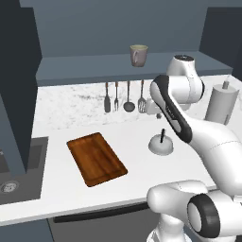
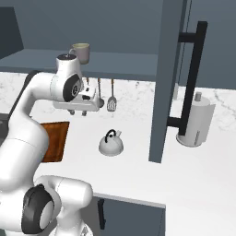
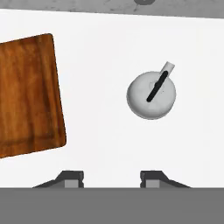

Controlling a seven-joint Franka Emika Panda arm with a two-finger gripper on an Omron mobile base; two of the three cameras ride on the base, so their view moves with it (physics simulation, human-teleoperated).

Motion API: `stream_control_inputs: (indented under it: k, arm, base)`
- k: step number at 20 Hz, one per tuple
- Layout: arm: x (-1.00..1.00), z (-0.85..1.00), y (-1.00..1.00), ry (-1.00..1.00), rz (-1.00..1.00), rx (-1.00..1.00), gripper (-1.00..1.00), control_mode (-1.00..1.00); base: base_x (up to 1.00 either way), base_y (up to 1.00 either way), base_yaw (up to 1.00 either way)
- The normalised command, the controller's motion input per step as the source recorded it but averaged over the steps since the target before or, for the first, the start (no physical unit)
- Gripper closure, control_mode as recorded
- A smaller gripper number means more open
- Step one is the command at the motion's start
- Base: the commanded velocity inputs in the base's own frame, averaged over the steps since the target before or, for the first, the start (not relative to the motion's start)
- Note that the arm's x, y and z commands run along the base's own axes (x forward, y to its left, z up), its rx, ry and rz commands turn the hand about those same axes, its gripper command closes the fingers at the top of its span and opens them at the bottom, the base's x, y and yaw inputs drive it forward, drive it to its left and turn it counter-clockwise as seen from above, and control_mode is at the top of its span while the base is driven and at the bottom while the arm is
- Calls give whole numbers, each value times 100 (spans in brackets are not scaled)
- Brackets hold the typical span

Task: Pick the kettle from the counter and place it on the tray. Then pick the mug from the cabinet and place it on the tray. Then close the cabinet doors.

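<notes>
The silvery-white kettle [image 1: 160, 144] [image 2: 111, 143] [image 3: 151, 94] stands on the white counter [image 1: 137, 175], right of the reddish-brown tray [image 1: 97, 159] [image 2: 55, 140] [image 3: 28, 94]. My gripper [image 2: 77, 112] [image 3: 112, 179] hangs high above the counter, pointing down. It is open, with nothing between its fingers. In the hand view the kettle lies ahead and to the right of the fingertips [image 3: 151, 178], and the tray to the left. The beige mug [image 1: 138, 55] [image 2: 80, 52] sits on the shelf of the cabinet [image 1: 118, 68]. Both cabinet doors [image 2: 167, 78] [image 1: 16, 85] stand open.
A grey paper-towel roll [image 1: 221, 103] [image 2: 196, 120] stands at the counter's right. Utensils [image 1: 124, 97] hang on the backsplash behind the kettle. A sink [image 1: 19, 170] lies left of the tray. The open right door with its black handle [image 2: 191, 73] juts out over the counter.
</notes>
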Motion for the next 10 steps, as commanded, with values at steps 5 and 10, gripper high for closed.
stream_control_inputs:
  k: [5, 10]
  arm:
    - [-18, -10, -1, -2, 0, -6, -100, -100]
    - [-63, -39, -29, -29, -3, -4, -100, -100]
  base:
    - [0, 0, 0]
    - [0, 0, 0]
